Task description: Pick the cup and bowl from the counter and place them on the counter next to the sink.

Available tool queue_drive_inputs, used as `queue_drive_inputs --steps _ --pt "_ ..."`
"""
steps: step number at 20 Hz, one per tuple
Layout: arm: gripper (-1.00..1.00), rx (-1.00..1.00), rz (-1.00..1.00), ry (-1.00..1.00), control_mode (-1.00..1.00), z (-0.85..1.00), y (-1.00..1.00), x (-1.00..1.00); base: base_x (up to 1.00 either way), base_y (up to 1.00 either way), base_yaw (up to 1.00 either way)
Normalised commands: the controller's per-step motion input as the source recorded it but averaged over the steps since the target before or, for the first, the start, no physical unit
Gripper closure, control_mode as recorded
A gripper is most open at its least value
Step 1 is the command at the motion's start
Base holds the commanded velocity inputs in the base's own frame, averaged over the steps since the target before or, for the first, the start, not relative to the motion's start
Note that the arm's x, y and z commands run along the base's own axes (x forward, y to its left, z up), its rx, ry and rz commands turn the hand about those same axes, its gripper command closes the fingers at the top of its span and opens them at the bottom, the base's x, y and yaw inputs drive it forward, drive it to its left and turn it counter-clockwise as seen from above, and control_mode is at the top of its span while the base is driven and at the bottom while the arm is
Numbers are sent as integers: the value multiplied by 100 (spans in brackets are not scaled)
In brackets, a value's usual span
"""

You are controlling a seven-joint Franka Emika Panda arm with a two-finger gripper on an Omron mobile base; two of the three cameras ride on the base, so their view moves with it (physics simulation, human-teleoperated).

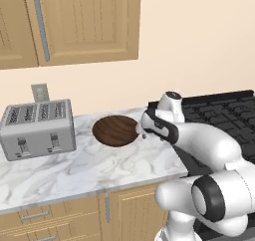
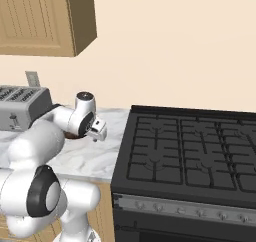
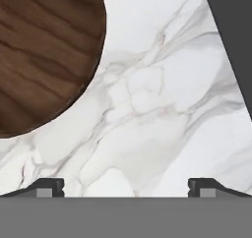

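Note:
The dark brown wood-grain bowl (image 1: pixel 115 130) rests upright on the white marble counter (image 1: pixel 74 170), and its rim curves through the upper left of the hand view as bowl (image 3: pixel 44 55). My gripper (image 1: pixel 142 133) hovers just off the bowl's right edge, pointing down at bare counter (image 3: pixel 147 109). It is open: the fingertips (image 3: pixel 49 187) stand wide apart with nothing between them. From the right base view the gripper (image 2: pixel 97 131) hangs over the marble beside a sliver of bowl (image 2: pixel 72 135). The cup and the sink are out of view.
A silver toaster (image 1: pixel 37 128) stands at the counter's left, against the wall. The black stove top (image 2: pixel 190 151) borders the counter on the right, and its corner (image 3: pixel 234 30) is close to my hand. Wooden wall cabinets (image 1: pixel 79 21) hang above.

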Motion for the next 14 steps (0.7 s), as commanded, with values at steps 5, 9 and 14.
queue_drive_inputs --steps 5,9,14 --pt "-100 0 -1 22 -100 34 0 56 0 0 0" --pt "-100 0 0 1 -100 -21 0 67 0 0 0" --pt "-100 0 0 0 -100 -36 12 54 0 0 0"
